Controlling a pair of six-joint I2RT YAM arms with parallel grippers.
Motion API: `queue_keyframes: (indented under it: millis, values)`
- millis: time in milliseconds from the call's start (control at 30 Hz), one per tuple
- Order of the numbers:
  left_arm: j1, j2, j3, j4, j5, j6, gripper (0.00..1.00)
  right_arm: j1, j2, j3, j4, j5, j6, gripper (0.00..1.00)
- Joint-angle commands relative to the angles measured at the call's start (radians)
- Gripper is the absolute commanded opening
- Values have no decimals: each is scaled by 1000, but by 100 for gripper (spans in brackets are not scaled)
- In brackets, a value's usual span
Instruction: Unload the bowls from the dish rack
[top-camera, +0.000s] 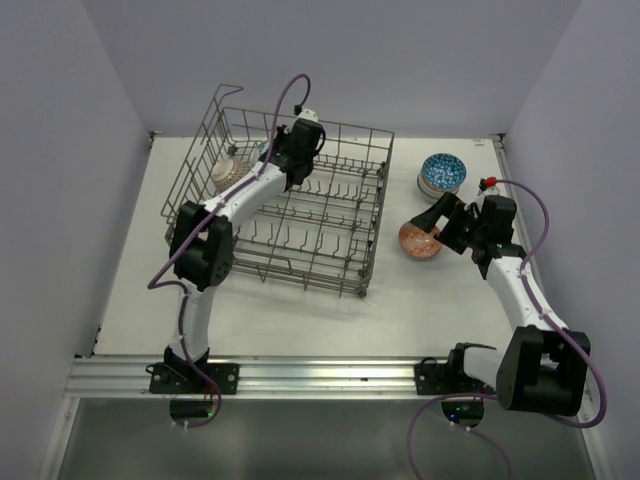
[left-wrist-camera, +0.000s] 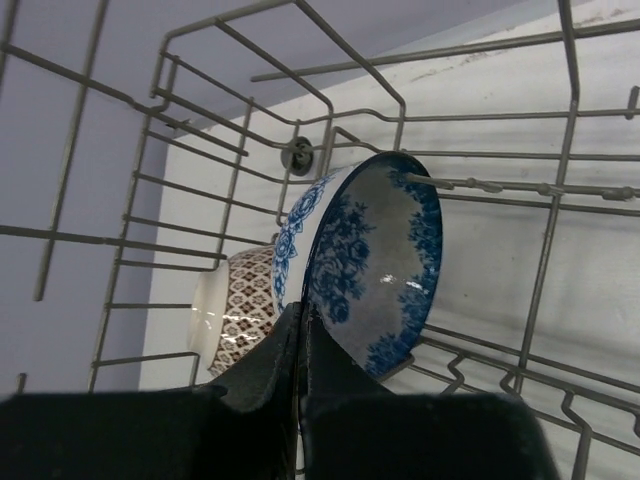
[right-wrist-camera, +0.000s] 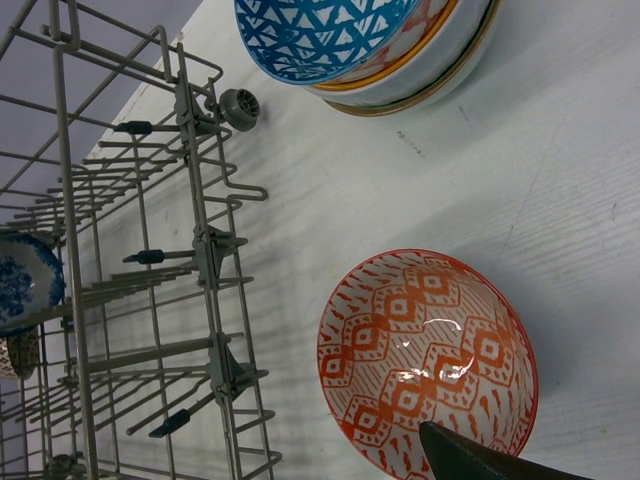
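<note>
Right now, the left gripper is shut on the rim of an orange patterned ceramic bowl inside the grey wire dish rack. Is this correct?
Both the bowl and the hold are wrong. The left wrist view shows the left gripper shut on nothing, beside the rim of a blue-and-white floral ceramic bowl inside the grey wire dish rack. The orange patterned bowl sits outside, on the table.

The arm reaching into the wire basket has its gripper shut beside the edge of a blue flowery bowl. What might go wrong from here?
The left gripper is shut on only the thin rim of the blue floral bowl, so the glazed, tilted bowl might swing or slip free. Wires of the dish rack run close by its top edge, so lifting could snag it there. The brown patterned bowl sits close behind it and might get dragged or tipped.
</note>
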Motion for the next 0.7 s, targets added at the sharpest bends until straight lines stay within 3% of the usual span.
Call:
queue_keyframes:
  millis: [0,133,167,300,433,567,667]
  values:
    - [-14,-128,-23,166,-233,130,0,1,-21,-3,24,-7,-11,98]
    - [-59,-169,-92,368,-320,326,0,1,-13,-2,27,-8,-11,98]
    - [-76,-171,-107,484,-337,409,0,3,-13,-2,26,-8,-9,99]
    - [-99,-185,-144,550,-371,465,0,1,-16,-2,26,-7,-12,99]
    - [-113,-208,-123,433,-353,379,0,3,-18,-2,22,-8,-14,99]
    - [-129,-240,-54,127,-266,153,0,1,-24,9,12,-7,-23,99]
    - [-129,-289,-78,30,-198,59,0,1,-28,12,1,-2,-29,99]
